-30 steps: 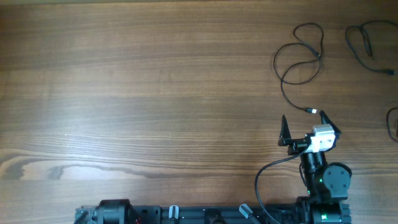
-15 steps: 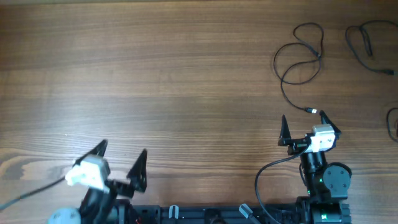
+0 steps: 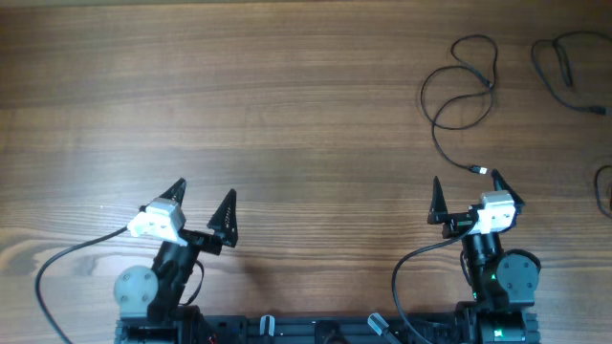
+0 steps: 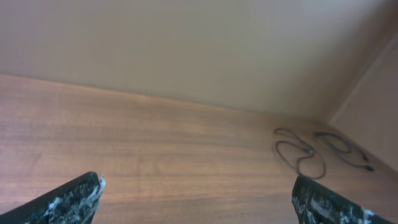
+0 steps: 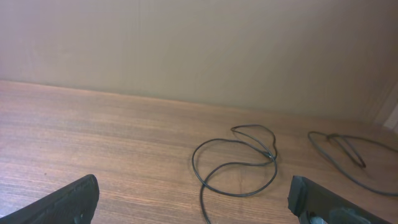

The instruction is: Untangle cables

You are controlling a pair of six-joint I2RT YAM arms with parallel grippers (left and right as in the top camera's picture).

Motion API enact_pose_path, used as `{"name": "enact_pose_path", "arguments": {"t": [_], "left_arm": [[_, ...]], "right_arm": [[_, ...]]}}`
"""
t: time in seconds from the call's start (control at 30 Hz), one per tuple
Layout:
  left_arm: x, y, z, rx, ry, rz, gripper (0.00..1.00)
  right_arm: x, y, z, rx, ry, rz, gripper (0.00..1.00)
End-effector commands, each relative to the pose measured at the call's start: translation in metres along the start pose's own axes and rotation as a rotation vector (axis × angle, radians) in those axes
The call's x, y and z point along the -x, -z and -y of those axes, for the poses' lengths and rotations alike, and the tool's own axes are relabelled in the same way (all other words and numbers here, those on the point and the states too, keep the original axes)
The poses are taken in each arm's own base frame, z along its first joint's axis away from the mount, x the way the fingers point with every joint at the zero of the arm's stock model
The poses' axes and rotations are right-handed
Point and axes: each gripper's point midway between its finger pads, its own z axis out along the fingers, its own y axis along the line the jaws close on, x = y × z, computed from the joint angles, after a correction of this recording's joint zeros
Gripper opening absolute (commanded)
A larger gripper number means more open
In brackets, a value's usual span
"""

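Separate thin black cables lie at the table's right. One looped cable (image 3: 457, 96) ends in a small plug just ahead of my right gripper (image 3: 469, 195); it shows in the right wrist view (image 5: 239, 163) and far off in the left wrist view (image 4: 300, 154). A second cable (image 3: 564, 67) lies at the far right corner, also in the right wrist view (image 5: 345, 152). A third (image 3: 604, 188) is cut by the right edge. My right gripper (image 5: 193, 196) is open and empty. My left gripper (image 3: 204, 205) is open and empty over bare wood at the front left (image 4: 196, 196).
The wooden table (image 3: 239, 105) stretches wide ahead of both arms. Each arm's own thick black wire (image 3: 57, 277) trails by its base at the front edge. A beige wall (image 5: 186, 43) stands behind the table.
My left arm has come into view at the front left and swung forward and right, its gripper open. The right arm and the cables have not moved.
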Motion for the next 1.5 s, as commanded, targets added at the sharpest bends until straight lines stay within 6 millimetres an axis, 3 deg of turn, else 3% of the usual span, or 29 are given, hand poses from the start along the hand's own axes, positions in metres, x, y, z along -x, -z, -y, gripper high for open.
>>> {"name": "enact_pose_path", "arguments": {"t": [0.0, 0.1, 0.4, 0.8, 1.1, 1.47], "left_arm": [[-0.015, -0.005, -0.021, 0.079, 0.014, 0.013, 1.00], [-0.021, -0.006, -0.033, 0.129, 0.016, 0.018, 1.00], [-0.029, -0.010, -0.034, 0.117, -0.095, 0.014, 1.00], [-0.038, -0.012, -0.038, 0.126, -0.086, -0.029, 1.00], [-0.061, -0.015, -0.044, 0.129, -0.259, -0.141, 1.00], [-0.061, -0.015, -0.045, 0.131, -0.258, -0.144, 1.00]], "right_arm": [[-0.001, 0.000, 0.001, -0.009, 0.009, -0.001, 1.00], [-0.001, 0.000, 0.001, -0.009, 0.009, -0.001, 1.00], [-0.001, 0.000, 0.001, -0.009, 0.009, -0.001, 0.99], [-0.001, 0.000, 0.001, -0.009, 0.009, -0.001, 1.00], [-0.001, 0.000, 0.001, -0.009, 0.009, -0.001, 1.00], [-0.001, 0.000, 0.001, -0.009, 0.009, -0.001, 1.00]]}}
